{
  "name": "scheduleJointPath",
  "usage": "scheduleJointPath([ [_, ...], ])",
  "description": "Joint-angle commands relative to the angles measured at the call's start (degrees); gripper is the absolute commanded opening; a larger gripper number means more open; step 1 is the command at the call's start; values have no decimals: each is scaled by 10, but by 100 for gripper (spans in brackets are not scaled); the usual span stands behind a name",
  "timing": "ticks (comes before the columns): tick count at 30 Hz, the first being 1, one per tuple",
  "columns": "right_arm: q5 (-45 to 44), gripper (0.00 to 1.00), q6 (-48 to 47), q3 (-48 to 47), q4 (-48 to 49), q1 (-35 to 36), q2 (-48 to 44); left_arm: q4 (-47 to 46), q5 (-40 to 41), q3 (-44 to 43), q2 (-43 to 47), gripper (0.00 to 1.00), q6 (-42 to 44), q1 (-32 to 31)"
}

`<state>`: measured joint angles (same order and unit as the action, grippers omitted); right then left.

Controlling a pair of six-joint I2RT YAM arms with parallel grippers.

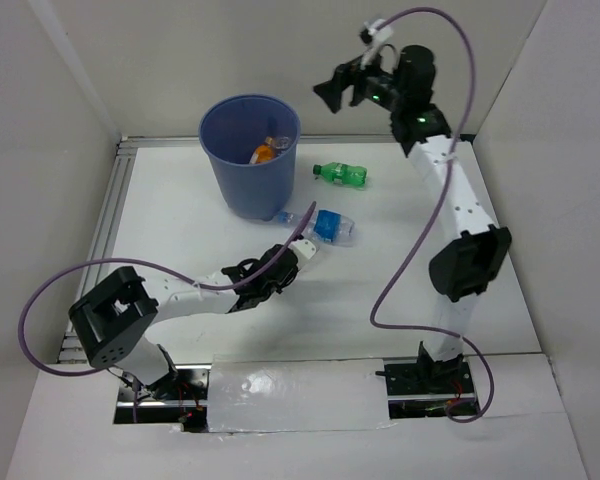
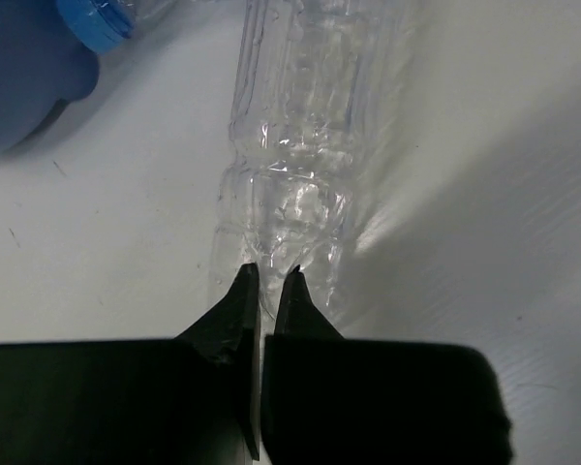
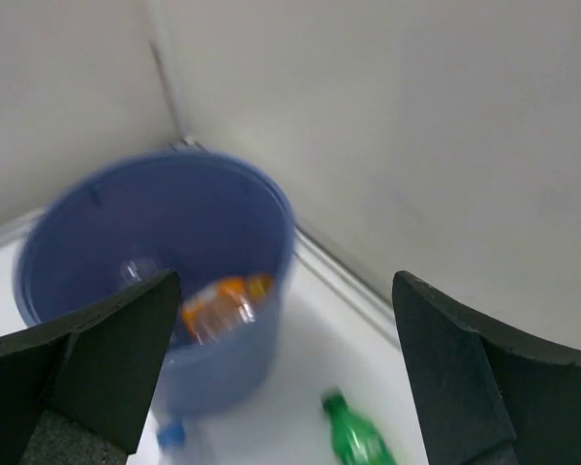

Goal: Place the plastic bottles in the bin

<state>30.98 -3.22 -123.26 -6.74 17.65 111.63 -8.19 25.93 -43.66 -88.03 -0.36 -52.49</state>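
The blue bin (image 1: 242, 170) stands at the back left and holds the orange bottle (image 1: 265, 153) and a clear one. It also shows in the right wrist view (image 3: 126, 242) with the orange bottle (image 3: 223, 305). The green bottle (image 1: 340, 174) lies right of the bin. A clear bottle with a blue label (image 1: 328, 226) lies in front of the bin. My left gripper (image 1: 302, 250) is low on the table, jaws shut (image 2: 268, 279), tips at the near end of a plain clear bottle (image 2: 290, 145). My right gripper (image 1: 342, 88) is raised beside the bin, open and empty (image 3: 286, 373).
White walls enclose the table on the left, back and right. A metal rail (image 1: 115, 200) runs along the left edge. The blue-labelled bottle's blue cap (image 2: 97, 19) is on, by the bin's base (image 2: 19, 77). The right arm's purple cable (image 1: 410, 260) loops over the table.
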Motion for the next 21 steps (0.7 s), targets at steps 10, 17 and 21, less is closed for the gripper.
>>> scheduleJointPath([
  [10,119,25,-182,281,-277,-159,-107,44,-165,-156,198,0,-65,41],
  [17,92,75,-187,369,-266,-139,-93,-47,-121,-260,155,0,-164,162],
  [21,92,90,-203,380,-272,-114,-82,-82,-43,-327,95,0,-185,201],
])
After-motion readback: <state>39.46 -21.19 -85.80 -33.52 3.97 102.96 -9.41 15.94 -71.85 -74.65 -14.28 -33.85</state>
